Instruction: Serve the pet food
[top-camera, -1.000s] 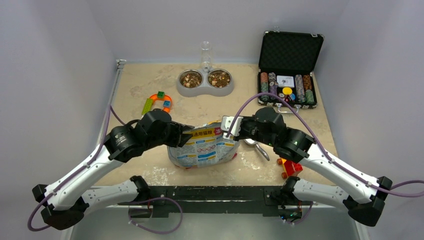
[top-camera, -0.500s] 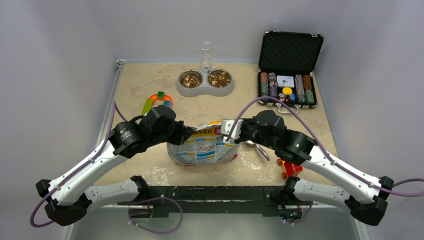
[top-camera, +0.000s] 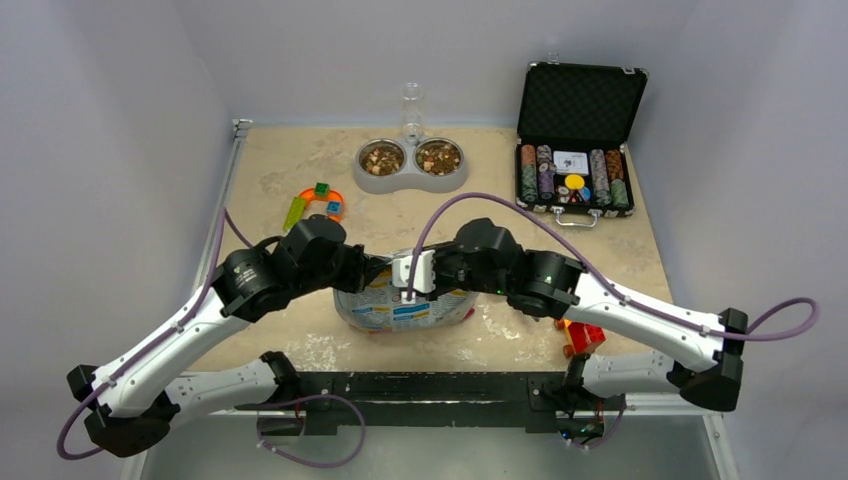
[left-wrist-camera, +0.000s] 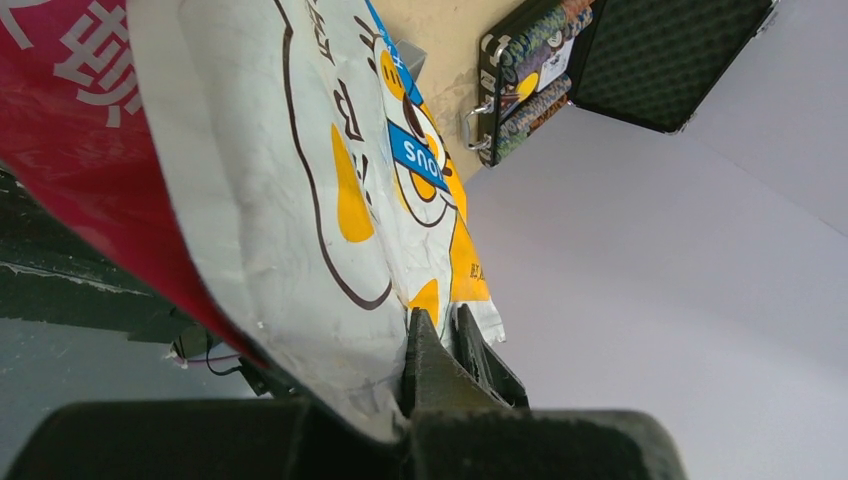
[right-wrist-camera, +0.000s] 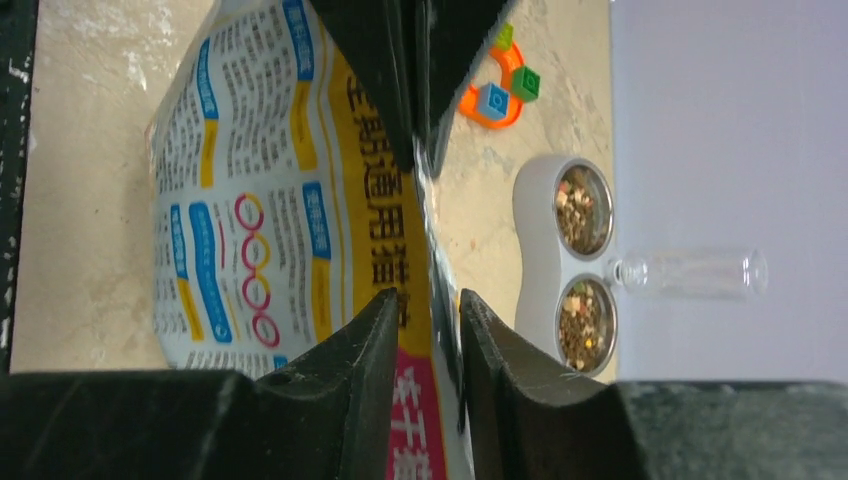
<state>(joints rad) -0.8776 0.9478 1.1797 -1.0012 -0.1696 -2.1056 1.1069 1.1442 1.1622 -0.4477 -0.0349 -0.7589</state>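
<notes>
Your left gripper (left-wrist-camera: 440, 315) is pinched tight on the top edge of the cat-food bag (top-camera: 405, 305). Your right gripper (right-wrist-camera: 428, 298) straddles the same edge just beside it with its jaws still closing, so it does not bite yet.

The kibble (top-camera: 383, 158) fills both cups of the double bowl (top-camera: 410, 183) at the far side of the table (top-camera: 300, 170), well apart from the bag.

- **Spill:** if only one pinch holds, the bag may swing, tip and spill.
- **Tear:** pull the grippers apart hard and the foil could tear.
- **Collision:** with fingers this close, they may knock together.

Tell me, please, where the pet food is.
Top view: pet food lies in the grey double bowl, far centre of the table, left of the poker case.
</notes>
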